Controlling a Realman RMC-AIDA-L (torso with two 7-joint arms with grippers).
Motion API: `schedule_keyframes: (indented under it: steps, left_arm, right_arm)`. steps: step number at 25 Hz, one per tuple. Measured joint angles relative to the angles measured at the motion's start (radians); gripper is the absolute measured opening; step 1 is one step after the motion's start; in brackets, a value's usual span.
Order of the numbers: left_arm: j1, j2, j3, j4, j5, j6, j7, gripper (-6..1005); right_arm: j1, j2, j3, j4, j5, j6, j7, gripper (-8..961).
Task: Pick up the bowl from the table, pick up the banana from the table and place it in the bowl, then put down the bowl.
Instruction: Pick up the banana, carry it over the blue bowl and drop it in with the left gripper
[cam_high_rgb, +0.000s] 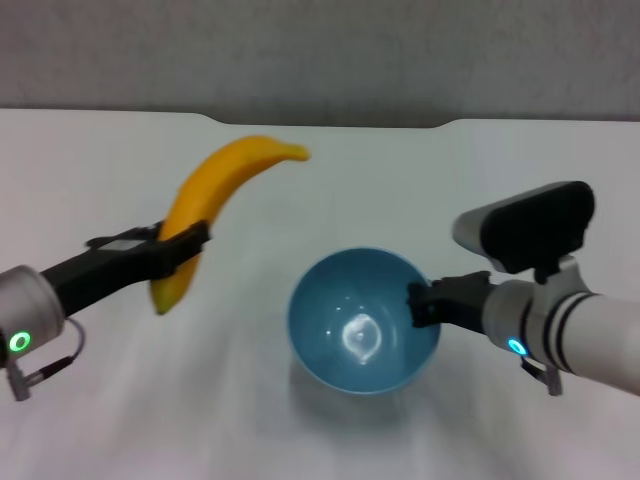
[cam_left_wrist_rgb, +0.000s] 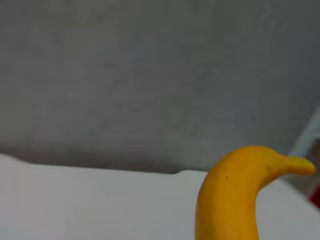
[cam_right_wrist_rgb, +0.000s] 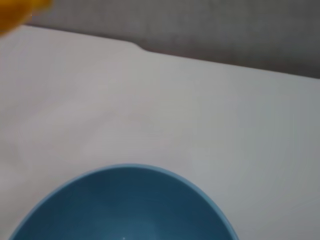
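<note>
Left gripper (cam_high_rgb: 186, 243) clamped on banana (cam_high_rgb: 205, 196) mid-air, right gripper (cam_high_rgb: 420, 303) pinching bowl (cam_high_rgb: 362, 322) rim, bowl w/ nothing inside, banana left of bowl

No readable text, label, brand, number or sign appears in any of the three views. The banana (cam_high_rgb: 205, 205), the bowl (cam_high_rgb: 364, 320) and the worktop (cam_high_rgb: 500, 170) all have plain, unmarked surfaces. The arms carry only small glowing green and cyan lights, without lettering.

Left arm (cam_high_rgb: 40, 300): grey cuff, green light, black gripper (cam_high_rgb: 185, 243), thin cable loop. Right arm (cam_high_rgb: 590, 335): white, black bands, cyan light, black gripper (cam_high_rgb: 425, 300).
</note>
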Motion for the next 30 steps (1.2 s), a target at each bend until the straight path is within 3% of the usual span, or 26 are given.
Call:
schedule_keyframes:
  steps: [9, 15, 24, 30]
  left_arm:
    - [-0.08, -0.004, 0.031, 0.064, -0.15, -0.168, 0.03, 516]
    - [-0.12, -0.004, 0.071, 0.141, -0.214, -0.195, 0.068, 517]
    - [-0.17, -0.006, 0.064, 0.253, -0.22, -0.199, 0.095, 519]
    - [-0.174, -0.006, 0.069, 0.267, -0.245, -0.198, 0.14, 520]
  right_arm:
    - [0.068, 0.0, -0.033, -0.004, 0.046, 0.013, 0.001, 35]
    - [0.081, -0.001, -0.039, 0.034, 0.047, 0.015, -0.004, 35]
    - [0.083, -0.002, -0.055, 0.083, 0.039, 0.015, -0.008, 35]
    - [0.075, -0.003, -0.05, 0.083, 0.038, 0.013, -0.008, 35]
